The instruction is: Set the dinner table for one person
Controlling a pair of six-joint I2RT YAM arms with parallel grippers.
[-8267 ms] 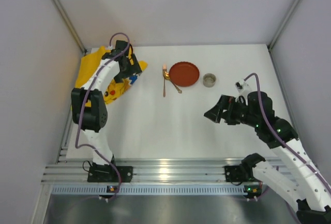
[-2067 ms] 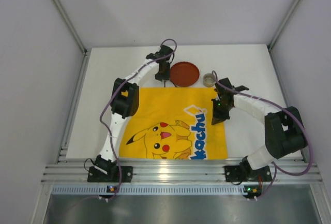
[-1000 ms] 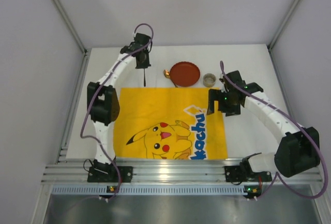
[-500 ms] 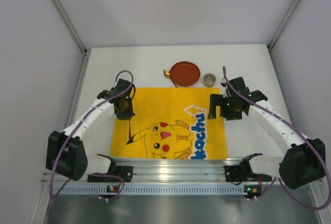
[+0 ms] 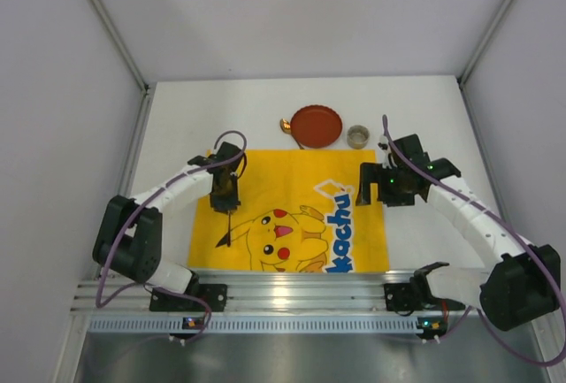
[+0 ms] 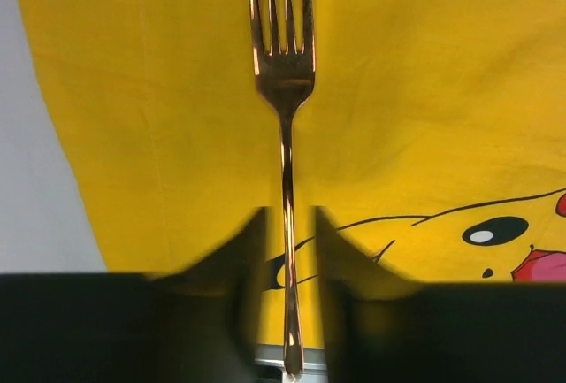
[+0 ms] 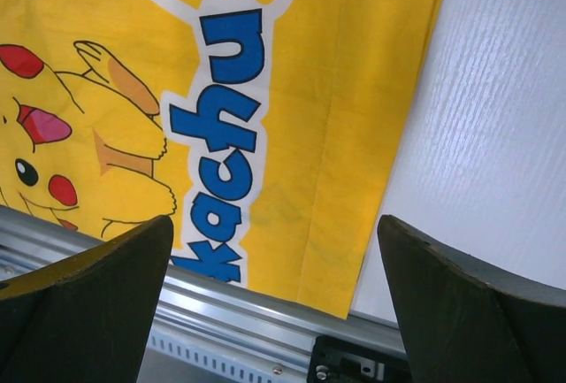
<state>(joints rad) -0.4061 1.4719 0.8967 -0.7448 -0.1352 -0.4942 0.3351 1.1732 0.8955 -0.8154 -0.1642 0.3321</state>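
Note:
The dinner table [image 5: 424, 109] is a white top with a yellow Pikachu mat [image 5: 292, 188] spread at its near middle. A copper fork [image 5: 228, 228] lies along the mat's left part, tines toward the far edge. My left gripper [image 5: 225, 204] hovers over its handle. In the left wrist view the fork [image 6: 285, 135] runs between the fingers of the left gripper [image 6: 289, 224], with a gap on each side, so the jaws are open. My right gripper [image 5: 370, 187] is wide open above the mat's right edge [image 7: 354, 91], empty.
A red plate [image 5: 316, 126] sits behind the mat, with a spoon [image 5: 285, 124] at its left rim and a small cup [image 5: 357, 136] to its right. Bare white table [image 7: 495, 135] lies right of the mat. An aluminium rail [image 5: 283, 294] bounds the near edge.
My left arm has brought the fork from the back of the table down onto the mat's left part, and its jaws have parted from the handle. The right gripper has moved lower.

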